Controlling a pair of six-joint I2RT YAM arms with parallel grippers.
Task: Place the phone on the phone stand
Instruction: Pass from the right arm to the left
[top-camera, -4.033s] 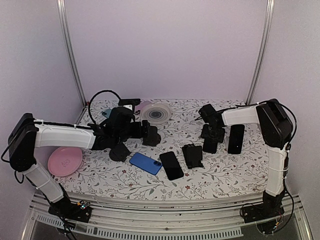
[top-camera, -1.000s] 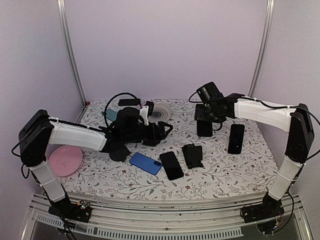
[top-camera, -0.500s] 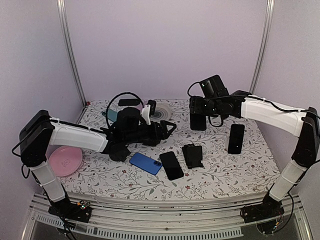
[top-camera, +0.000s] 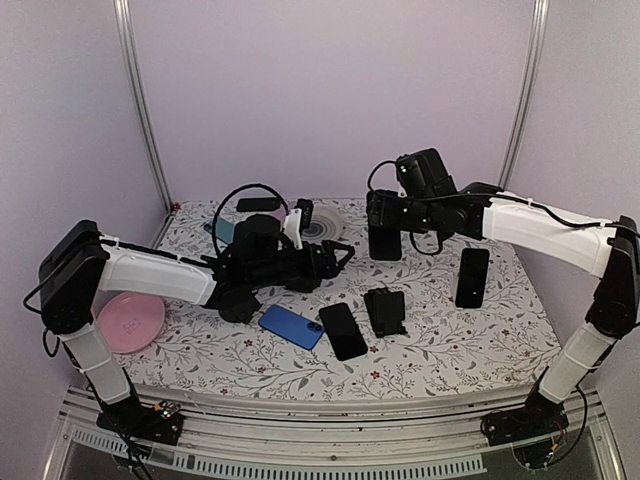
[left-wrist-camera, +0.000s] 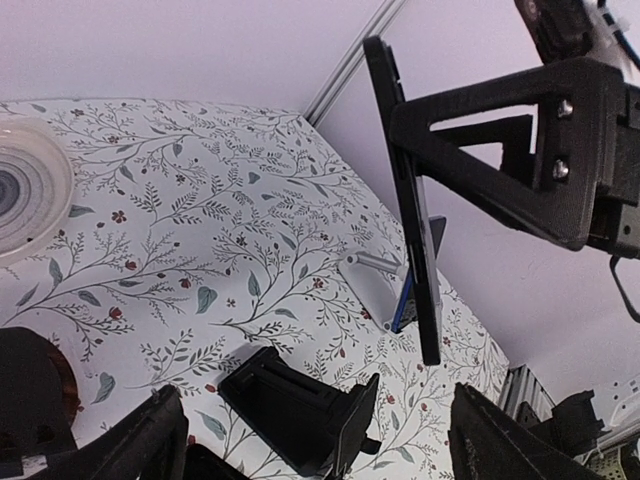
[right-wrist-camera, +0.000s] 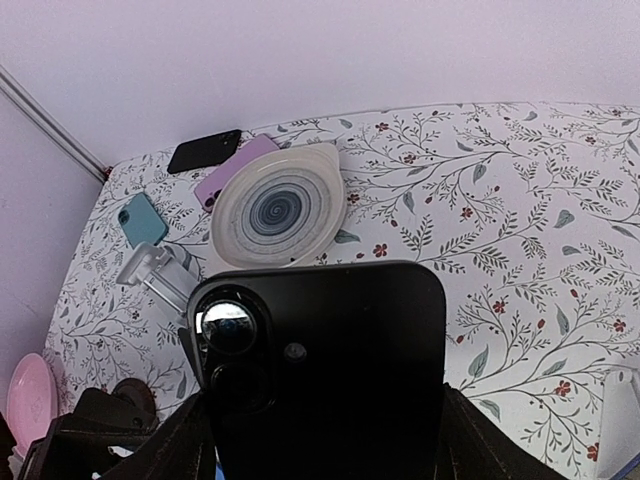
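Note:
My right gripper (top-camera: 385, 215) is shut on a black phone (top-camera: 383, 243), holding it upright in the air above the back middle of the table. In the right wrist view the phone's back (right-wrist-camera: 330, 350) with its camera lenses fills the space between the fingers (right-wrist-camera: 470, 445). From the left wrist the phone (left-wrist-camera: 405, 200) shows edge-on. The black phone stand (top-camera: 385, 310) lies on the table below and nearer than the held phone, also seen as the stand (left-wrist-camera: 300, 410). My left gripper (top-camera: 335, 262) is open and holds nothing, left of the stand.
A blue phone (top-camera: 291, 326) and a black phone (top-camera: 343, 330) lie left of the stand; another black phone (top-camera: 472, 277) lies to the right. A ribbed white plate (top-camera: 320, 225), a teal phone (right-wrist-camera: 140, 218) and more phones sit at the back. A pink plate (top-camera: 130, 322) is far left.
The right arm has lifted the black phone off the table and carried it left and up. The left gripper has swung right toward the middle and stays open.

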